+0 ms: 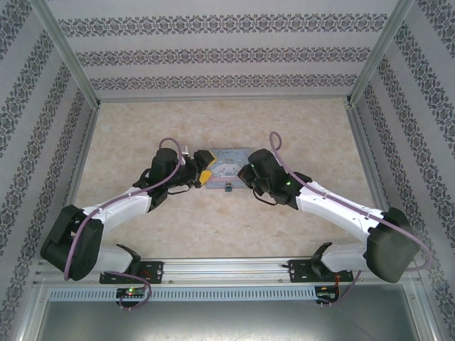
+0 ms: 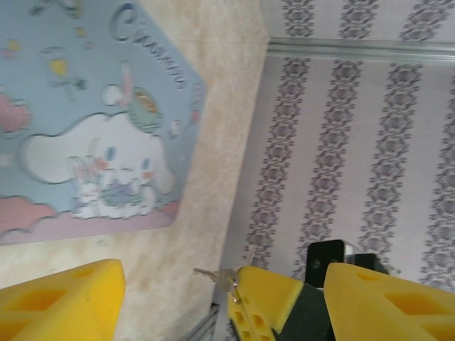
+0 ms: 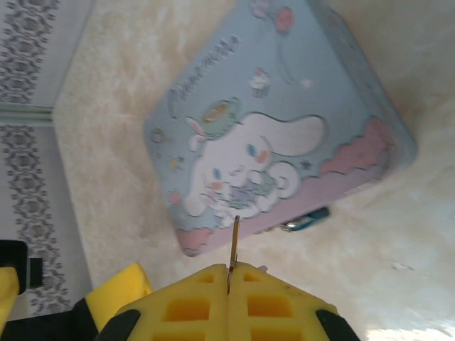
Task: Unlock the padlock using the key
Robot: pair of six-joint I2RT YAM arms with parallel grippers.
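Holding the key [image 3: 234,245] clamped, the right gripper [image 3: 229,280] must next pass it to the left one; the left gripper [image 1: 201,175] stands with jaws apart.

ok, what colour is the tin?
Pale blue tin, white cartoon character and pink clouds printed on it; clearest in the right wrist view.

We lose key [image 3: 234,245] head between right gripper [image 3: 229,275] fingers; padlock [image 3: 307,221] ahead of fingertips blurred, partly hidden under tin [image 3: 284,106].
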